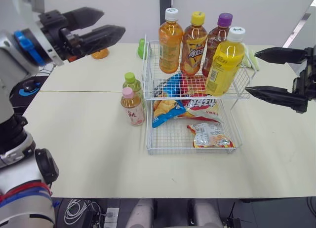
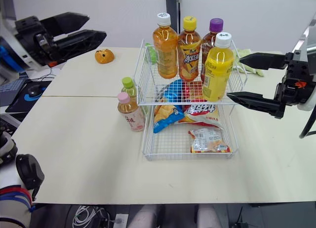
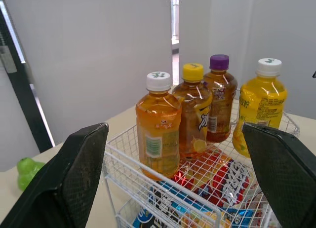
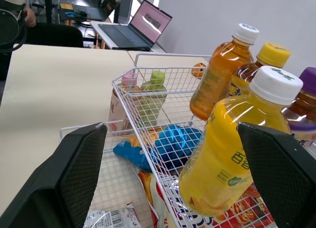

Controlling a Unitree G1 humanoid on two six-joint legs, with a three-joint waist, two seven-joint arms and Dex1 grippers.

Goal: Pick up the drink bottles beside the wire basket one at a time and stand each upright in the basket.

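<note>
Cream tabletop runs out wide in front of the robot, with a two-tier wire basket set on it. Nearest, the lower tier holds snack packets. Just left of the basket stand the two bottles not yet loaded: a pink-capped bottle in front and a green-capped bottle close behind it, hard by the wire. Both are upright.

Level with the upper tier, the right gripper hovers off the basket's right side, fingers spread wide and empty, near the yellow bottle. That one shares the top tier with an orange bottle, a yellow-capped bottle and a purple-capped bottle. Further back and high on the left, the left gripper hangs over the table, fingers also parted, holding nothing.

To my eye this is the gap between picks: four in, two to go. The left arm looks better placed. It would need to drop to the pink-capped bottle, close round its body without nudging its neighbour, then lift it over the rim
</note>
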